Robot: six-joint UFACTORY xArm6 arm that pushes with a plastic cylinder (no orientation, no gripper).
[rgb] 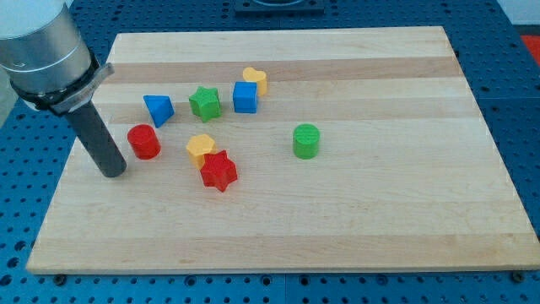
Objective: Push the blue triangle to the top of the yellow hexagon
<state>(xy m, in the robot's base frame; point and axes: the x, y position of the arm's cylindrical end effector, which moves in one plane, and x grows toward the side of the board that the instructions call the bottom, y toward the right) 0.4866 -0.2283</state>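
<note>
Pale wooden table on blue pegboard. No gripper on this rod; my tip rests near table's left edge, just left of red cylinder. Blue triangle sits above that, toward top-left corner. Yellow hexagon touches red star. Green star and blue cube partly hide yellow heart. Green cylinder stands apart. Arm's upper part cut off.

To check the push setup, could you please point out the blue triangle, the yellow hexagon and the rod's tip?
blue triangle (159,109): camera view, top face.
yellow hexagon (200,146): camera view, top face.
my tip (112,171): camera view, rod's lower end.
</note>
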